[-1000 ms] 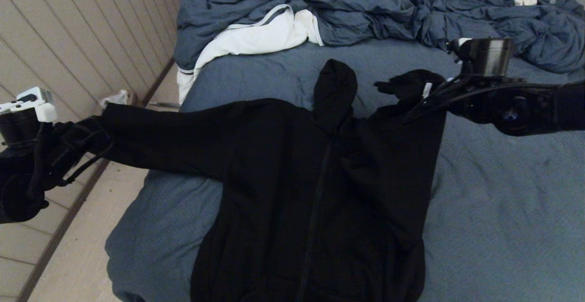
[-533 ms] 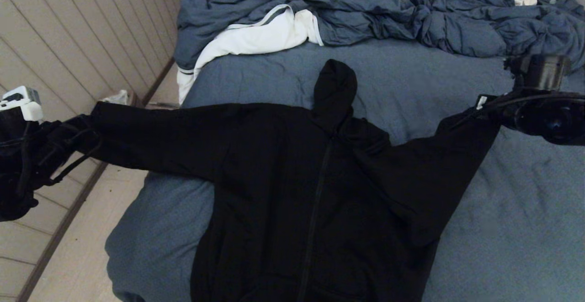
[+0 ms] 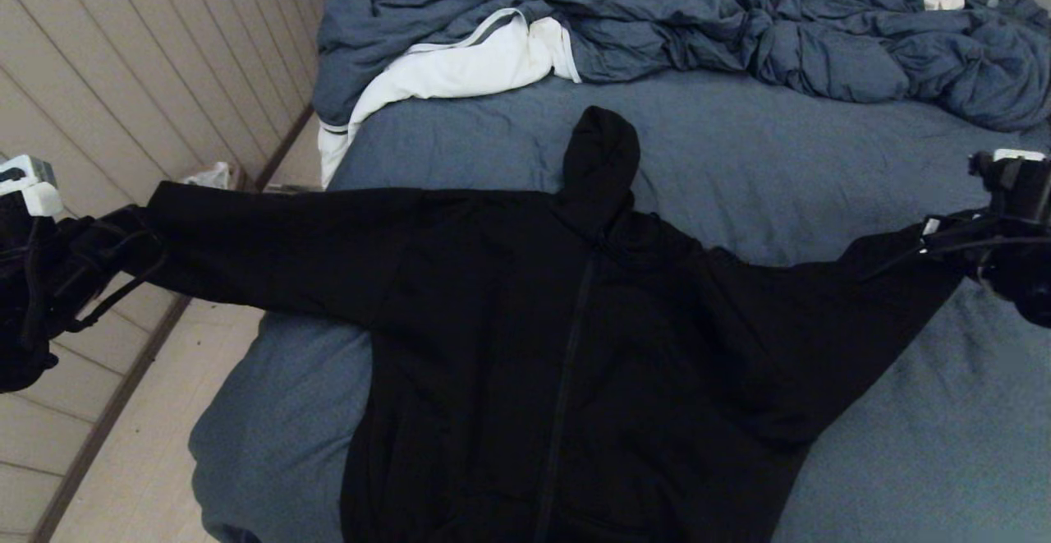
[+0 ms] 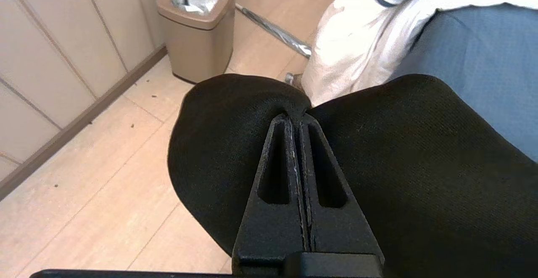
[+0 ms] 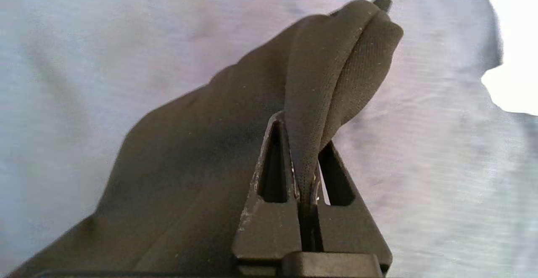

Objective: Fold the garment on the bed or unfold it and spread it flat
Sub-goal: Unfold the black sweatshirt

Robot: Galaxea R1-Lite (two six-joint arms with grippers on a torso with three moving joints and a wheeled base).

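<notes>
Hoodie: I have the black hoodie point(image 3: 566, 346) lying front-up on the bed point(image 3: 903, 444), zipper running down the middle, pointed hood toward the rumpled comforter point(image 3: 657, 17).
Left gripper: my left gripper point(image 4: 296, 118) is out past the bed's edge, over the floor, fingers pressed together on the end of the left sleeve; the cloth bulges to either side of the pinch.
Right gripper: my right gripper point(image 5: 304, 143) is low over the sheet at the far right, fingers pinching a folded ridge of the other sleeve's end, which stands up above the tips.
Why held so: I judge both sleeves are drawn outward to open the hoodie flat, arms spread like a T.
Slack: the right sleeve slopes up from the sheet to the gripper, so it is not laid down yet.
Fabric: fine matte knit, soft, pleats readily under the pinch.
Bedding: sheet slightly wrinkled, blue-grey.
Hem: cut off at the near edge of the head view, so probably flat, but I cannot confirm.
Other: a white cloth point(image 3: 443, 75) hangs off the bed's far-left corner; a tan waste bin point(image 4: 195, 25) stands by the wall.
</notes>
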